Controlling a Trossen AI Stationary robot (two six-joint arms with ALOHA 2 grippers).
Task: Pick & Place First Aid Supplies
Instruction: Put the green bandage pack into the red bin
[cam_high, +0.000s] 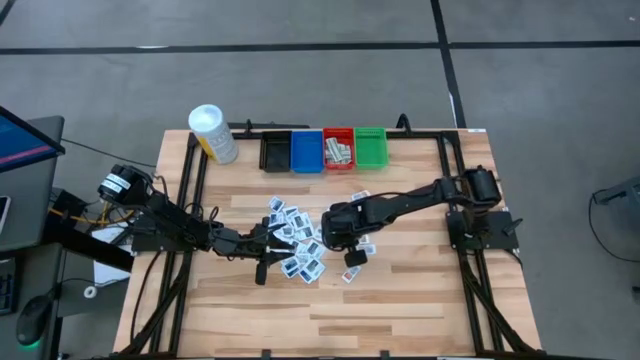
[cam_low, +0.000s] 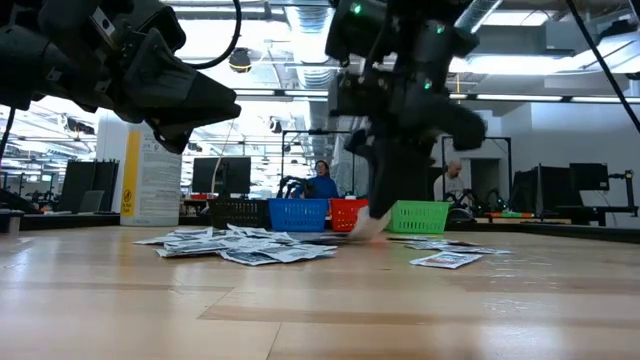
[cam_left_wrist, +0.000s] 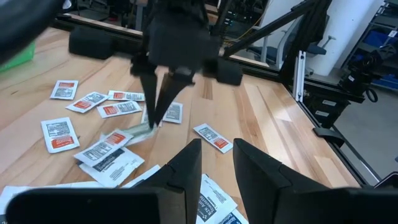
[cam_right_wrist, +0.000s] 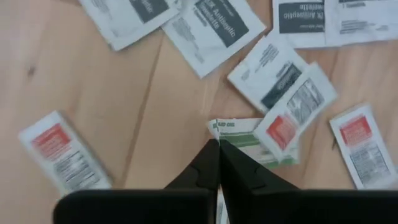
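Right tool (cam_right_wrist: 219, 148) pinches a green-edged packet (cam_right_wrist: 249, 140); left tool (cam_left_wrist: 217, 162) hovers part-spread.

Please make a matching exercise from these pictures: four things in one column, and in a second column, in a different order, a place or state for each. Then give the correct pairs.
Things:
1. right end effector
2. left end effector
3. red bin
4. yellow container

Places or states:
A. stands at the table's far left corner
B. shut, its tips at a pale green packet
C. holds several packets, between the blue and green bins
D. open, holding nothing, beside the pile

Pairs: 1-B, 2-D, 3-C, 4-A
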